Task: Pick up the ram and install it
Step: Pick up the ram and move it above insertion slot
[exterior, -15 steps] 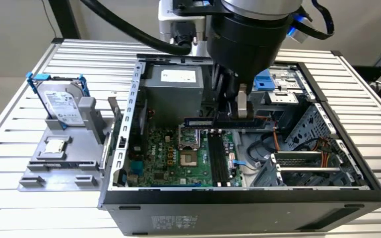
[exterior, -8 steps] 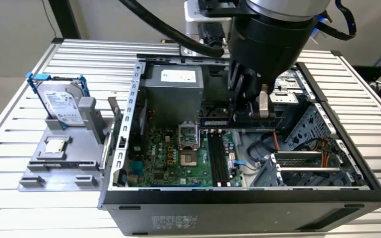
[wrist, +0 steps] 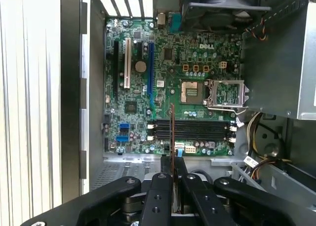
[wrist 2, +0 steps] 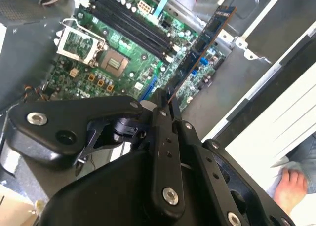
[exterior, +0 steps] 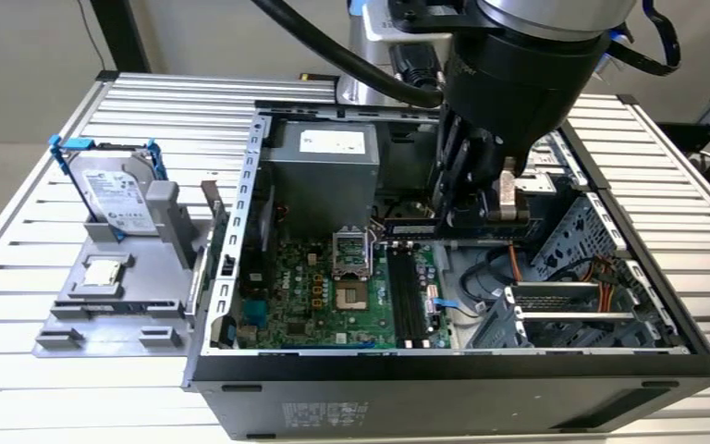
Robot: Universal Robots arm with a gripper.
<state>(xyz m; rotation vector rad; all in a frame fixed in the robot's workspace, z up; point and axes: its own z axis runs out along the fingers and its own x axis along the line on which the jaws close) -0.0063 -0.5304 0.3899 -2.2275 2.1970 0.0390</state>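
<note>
Closest to the lens in both wrist views, the gripper (wrist: 172, 163) is clamped shut on the ram (wrist 2: 200, 46), pinching its flat faces. The stick hangs edge-on inside the open computer case (exterior: 454, 370), above the motherboard (wrist: 163, 88) and clear of the long black slots (wrist: 192, 130) near the board's edge. I judge the ram light and stiff but thin and fragile: it is best held by its faces, off the contact edge, and it is likely to pivot in so narrow a pinch.

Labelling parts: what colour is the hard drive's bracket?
The bracket is blue, clearest in the exterior view.
</note>
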